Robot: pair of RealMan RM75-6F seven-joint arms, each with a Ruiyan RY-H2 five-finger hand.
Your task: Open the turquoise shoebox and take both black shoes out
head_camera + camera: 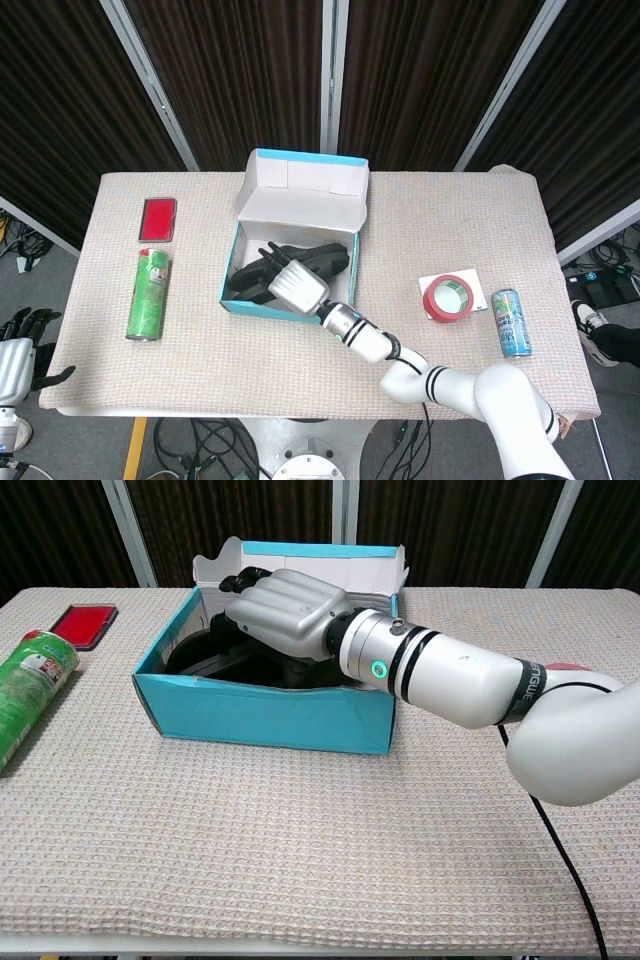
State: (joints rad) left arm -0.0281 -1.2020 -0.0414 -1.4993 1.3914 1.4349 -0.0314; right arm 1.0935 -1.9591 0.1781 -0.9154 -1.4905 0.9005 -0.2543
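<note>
1 right hand [285,615] reaches palm-down into open shoebox [265,712].

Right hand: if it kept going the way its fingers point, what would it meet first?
Likely the black shoes inside the turquoise shoebox; the right hand points down into it. Contact can't be judged from either view.

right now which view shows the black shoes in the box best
The head view: it looks down into the open turquoise shoebox, so the black shoes show beside the right hand. In the chest view the box's near wall and the hand hide most of them.
</note>
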